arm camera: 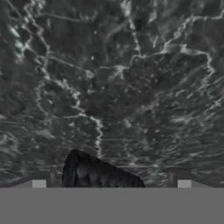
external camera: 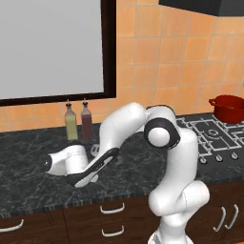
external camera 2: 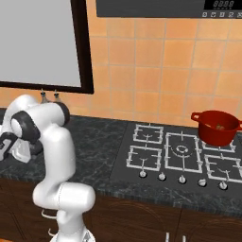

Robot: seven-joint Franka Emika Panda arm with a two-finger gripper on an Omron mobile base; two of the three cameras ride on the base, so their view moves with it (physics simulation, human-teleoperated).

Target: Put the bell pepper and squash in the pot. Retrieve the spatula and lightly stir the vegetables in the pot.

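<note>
I am reaching down and to my left over a dark marbled counter (external camera: 28,186). My gripper (external camera: 91,151) is sitting low by the counter surface, nearer its front edge, well forward of two bottles. In the hand view, the counter's veined stone is spreading across the frame, and a dark rounded shape (arm camera: 98,173) is rising between my finger tips (arm camera: 39,183); I cannot tell what it is, or whether I am holding it. The tips are standing far apart, so my gripper is looking wide.

The pot (external camera 2: 216,126) is sitting on the back right burner of the stovetop (external camera 2: 179,153), well apart from my gripper. It is glossy red, deep and uncovered, and small pale and greenish pieces are showing inside it, too small to name.

The two bottles (external camera: 70,121), one yellowish and one dark red (external camera: 86,120), are standing upright against the tiled wall. The counter between me and the stovetop is lying open, and the front edge is running above drawer fronts (external camera: 112,219).
</note>
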